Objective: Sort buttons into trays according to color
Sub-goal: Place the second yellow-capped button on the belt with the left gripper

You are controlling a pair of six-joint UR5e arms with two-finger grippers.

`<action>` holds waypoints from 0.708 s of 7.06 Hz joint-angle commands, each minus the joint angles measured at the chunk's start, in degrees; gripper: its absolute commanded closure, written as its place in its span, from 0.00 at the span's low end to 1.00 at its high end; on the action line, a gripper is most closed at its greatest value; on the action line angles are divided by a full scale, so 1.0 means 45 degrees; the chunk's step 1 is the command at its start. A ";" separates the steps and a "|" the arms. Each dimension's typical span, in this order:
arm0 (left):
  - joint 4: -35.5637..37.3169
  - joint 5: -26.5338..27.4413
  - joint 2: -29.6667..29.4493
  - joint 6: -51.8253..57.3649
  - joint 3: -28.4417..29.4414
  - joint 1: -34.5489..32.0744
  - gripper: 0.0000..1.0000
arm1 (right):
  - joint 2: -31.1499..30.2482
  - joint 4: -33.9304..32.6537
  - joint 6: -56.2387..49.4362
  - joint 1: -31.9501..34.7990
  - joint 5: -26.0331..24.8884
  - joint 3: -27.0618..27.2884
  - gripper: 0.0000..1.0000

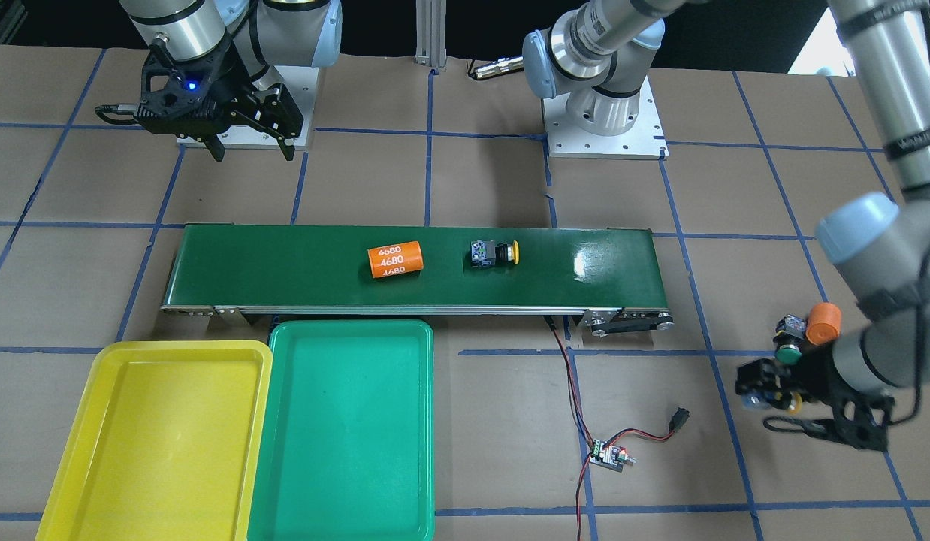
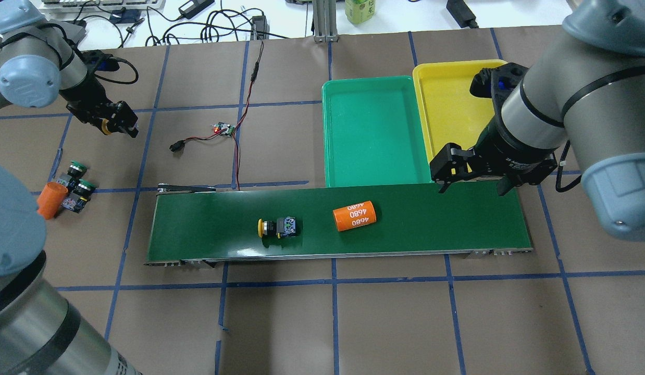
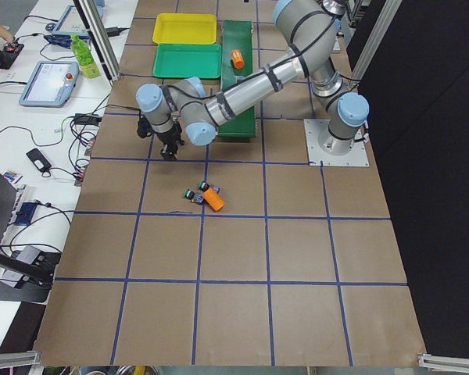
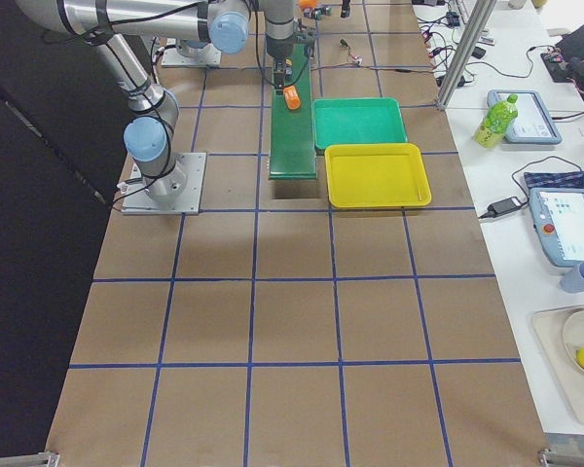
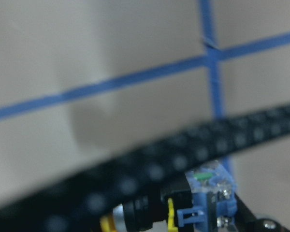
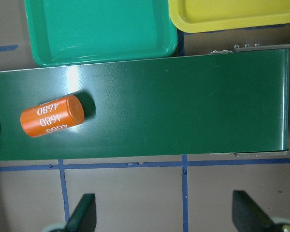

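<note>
the left gripper (image 2: 118, 124) hangs low over the desk (image 2: 385, 312) near the belt's left end, on the operators' side of the belt's line; its jaws are closed on a yellow button (image 5: 205, 186), whose blue-grey body and yellow trim show between them in the wrist view; the right gripper (image 2: 471, 187) hovers above the right end of the conveyor belt (image 2: 432, 229), jaws spread wide with nothing between them; a second yellow button (image 2: 276, 227) lies on its side on the belt, left of its middle, cap pointing toward the desk's left end; an orange cylinder (image 2: 355, 216) printed 4680 lies near it on the belt, apart from it; a green button (image 2: 75, 171) and the other green button (image 2: 83, 190) sit close together on the open desk beyond the belt's left end, just beside a second orange cylinder (image 2: 50, 199); the green tray (image 2: 374, 130) and the yellow tray (image 2: 450, 104) lie side by side, edges touching, between the belt and the operators' edge, the yellow one nearer the desk's right end.
</note>
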 commanded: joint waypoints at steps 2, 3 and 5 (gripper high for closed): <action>0.0131 -0.1109 0.4252 -0.2897 -0.4782 -0.1595 1.00 | 0.0006 0.0047 0.0097 -0.0021 -0.0191 0.0033 0.00; 0.0692 -0.1032 0.4455 -0.3137 -0.5450 -0.2259 1.00 | 0.0006 0.0105 0.0098 -0.0040 -0.0230 0.0033 0.00; 0.2171 -0.1070 0.4342 -0.3803 -0.6584 -0.2772 1.00 | -0.0013 0.0261 0.0039 -0.0060 -0.1335 0.0013 0.00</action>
